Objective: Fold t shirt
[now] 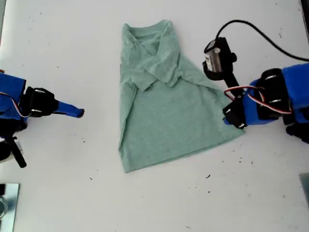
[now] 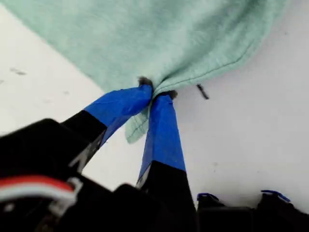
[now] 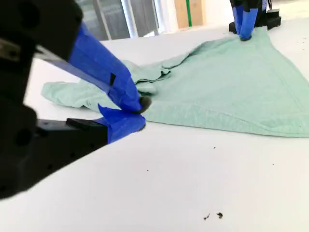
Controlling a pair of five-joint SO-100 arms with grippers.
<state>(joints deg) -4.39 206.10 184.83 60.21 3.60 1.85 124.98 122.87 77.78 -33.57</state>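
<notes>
The pale green t shirt (image 1: 166, 111) lies flat on the white table (image 1: 72, 48), neck toward the top of the exterior view, both sleeves folded in over the chest. My first gripper (image 2: 155, 92) is shut on the shirt's hem corner (image 2: 140, 123), at the exterior view's right (image 1: 239, 125). The cloth bunches between its blue fingertips (image 2: 164, 121). My second gripper (image 1: 77, 112) rests at the exterior view's left, apart from the shirt's edge. In the second wrist view it (image 3: 140, 115) is shut on nothing, and the shirt (image 3: 227, 92) spreads beyond it.
A black cable (image 1: 260, 34) runs from the first arm's camera toward the exterior view's top right. A metal piece (image 1: 7, 203) sits in that view's bottom left corner. Small dark specks (image 1: 208, 177) dot the table near the shirt's hem.
</notes>
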